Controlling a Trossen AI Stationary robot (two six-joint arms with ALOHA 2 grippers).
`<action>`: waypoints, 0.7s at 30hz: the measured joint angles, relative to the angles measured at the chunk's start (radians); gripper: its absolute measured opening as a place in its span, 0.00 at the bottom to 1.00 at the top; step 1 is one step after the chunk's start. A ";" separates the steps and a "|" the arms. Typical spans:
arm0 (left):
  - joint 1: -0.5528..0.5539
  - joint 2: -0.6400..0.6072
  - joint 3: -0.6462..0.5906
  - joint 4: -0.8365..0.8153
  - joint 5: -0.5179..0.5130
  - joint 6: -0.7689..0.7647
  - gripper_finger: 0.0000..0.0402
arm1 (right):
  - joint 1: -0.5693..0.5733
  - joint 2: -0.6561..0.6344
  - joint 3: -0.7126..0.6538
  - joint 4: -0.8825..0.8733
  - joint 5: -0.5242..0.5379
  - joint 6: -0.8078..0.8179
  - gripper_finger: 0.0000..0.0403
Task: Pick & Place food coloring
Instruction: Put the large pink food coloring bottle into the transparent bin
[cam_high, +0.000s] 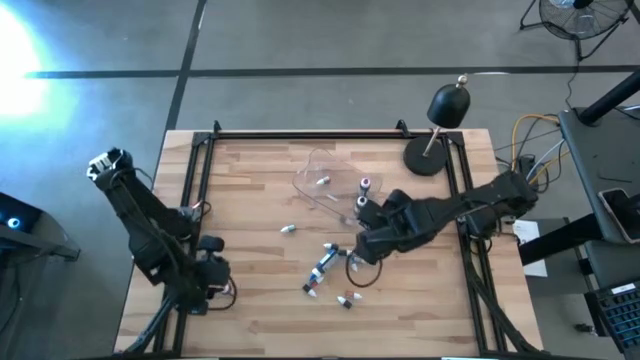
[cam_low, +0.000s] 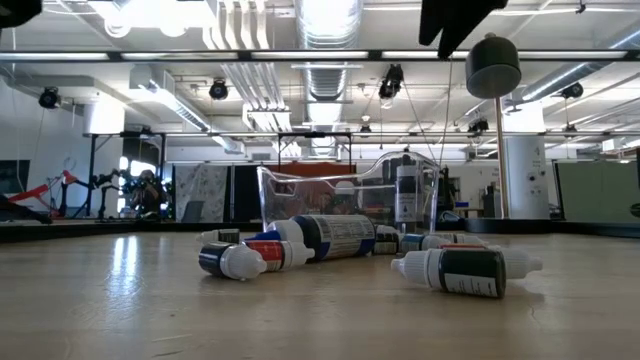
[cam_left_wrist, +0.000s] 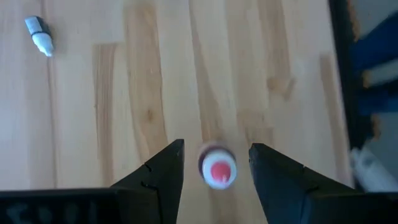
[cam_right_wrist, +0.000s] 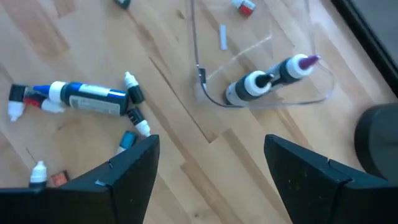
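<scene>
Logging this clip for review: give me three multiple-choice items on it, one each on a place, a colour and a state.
1. Where is the right gripper?
A. above the loose bottles
B. inside the tray
C. off the table

2. What colour is the cap of the bottle between the left gripper's fingers?
A. blue
B. red
C. green

3. What is the right gripper's state?
A. shut on a bottle
B. shut, empty
C. open, empty

Answers:
1 A: the high view shows it over the scattered bottles.
2 B: the left wrist view shows a red cap.
3 C: its fingers stand wide apart with nothing between them.
</scene>
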 joint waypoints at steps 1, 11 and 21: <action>-0.010 0.008 0.000 -0.010 0.000 0.005 0.39 | 0.012 0.000 0.000 -0.007 0.012 0.026 0.70; -0.017 0.100 -0.001 -0.013 0.099 -0.076 0.39 | 0.062 0.000 -0.004 -0.028 0.026 0.155 0.70; -0.017 0.115 0.029 -0.055 0.074 -0.093 0.48 | 0.073 0.001 -0.045 -0.026 0.024 0.178 0.66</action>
